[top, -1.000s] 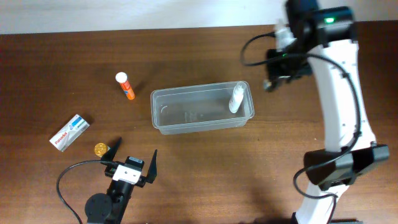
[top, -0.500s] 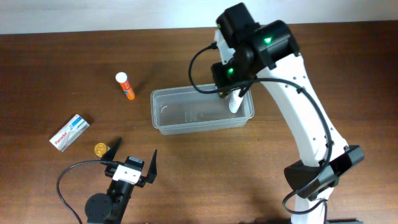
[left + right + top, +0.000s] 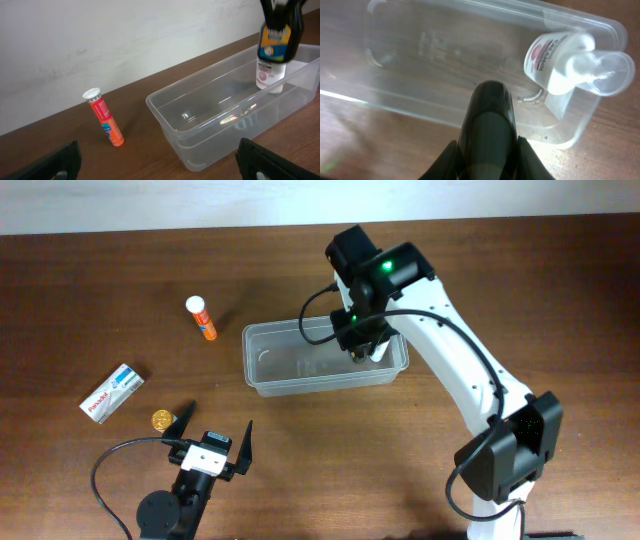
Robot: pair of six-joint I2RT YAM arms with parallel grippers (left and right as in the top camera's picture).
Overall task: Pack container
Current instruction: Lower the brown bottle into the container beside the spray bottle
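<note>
Clear plastic container [image 3: 300,365] sits mid-table, long side running left to right. White pump bottle [image 3: 555,60] stands at its right end. Right gripper [image 3: 487,150] hangs over that end, pinching a dark bottle [image 3: 274,37] with a yellow-blue label. Left gripper [image 3: 212,438] is spread, empty, and well apart in front. Orange tube [image 3: 201,318] stands left of the container, with the box [image 3: 111,392] farther left.

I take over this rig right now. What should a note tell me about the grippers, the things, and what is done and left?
Left gripper: open, well above the table at the near edge, holding nothing.
Right gripper: shut on a dark bottle, above the right end of the container.
Done: white bottle is inside the container.
To do: put the dark bottle in; orange tube, white box and small gold item are on the table, probably to pack.
</note>
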